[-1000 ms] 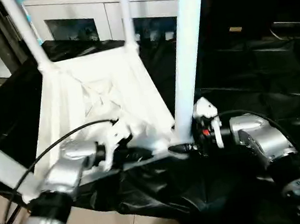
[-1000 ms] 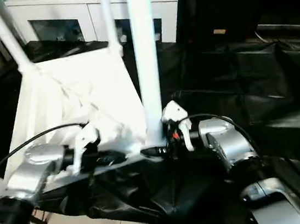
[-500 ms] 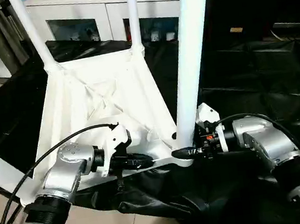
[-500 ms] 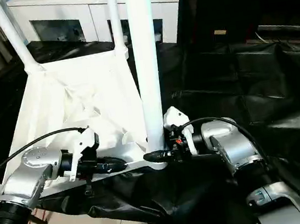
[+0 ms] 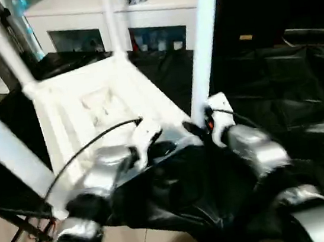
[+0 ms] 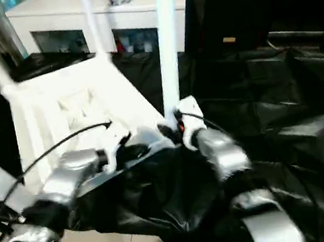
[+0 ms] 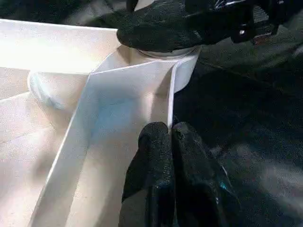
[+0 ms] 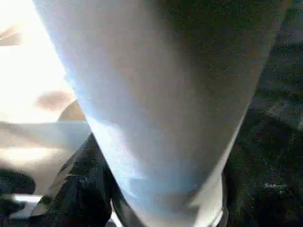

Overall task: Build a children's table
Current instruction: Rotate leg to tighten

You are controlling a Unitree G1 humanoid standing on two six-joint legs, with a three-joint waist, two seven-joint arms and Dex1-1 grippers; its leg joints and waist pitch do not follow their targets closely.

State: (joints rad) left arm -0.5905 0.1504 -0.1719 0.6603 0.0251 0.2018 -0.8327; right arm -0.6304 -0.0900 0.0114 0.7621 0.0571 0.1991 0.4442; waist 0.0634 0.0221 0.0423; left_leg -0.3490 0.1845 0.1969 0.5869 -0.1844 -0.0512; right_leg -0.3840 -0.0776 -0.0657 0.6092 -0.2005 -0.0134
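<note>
We see the white tabletop (image 5: 97, 105) lying upside down on the black-draped work table (image 5: 277, 88), ribbed underside facing up, with four white legs standing up from its corner sockets. The near right leg (image 5: 202, 44) rises from the socket closest to our right arm, and the near left leg (image 5: 4, 147) slants up at the tabletop's near left corner. Our left gripper (image 7: 169, 142) has its two black fingers pressed together on the thin rim wall of the tabletop (image 7: 118, 109), just beside the near right corner socket (image 7: 182, 61). Our right gripper (image 5: 196, 129) sits at the base of the near right leg, and in the right wrist view the leg (image 8: 161, 94) runs between its black fingers (image 8: 80, 189), which hug it on either side just above the socket.
</note>
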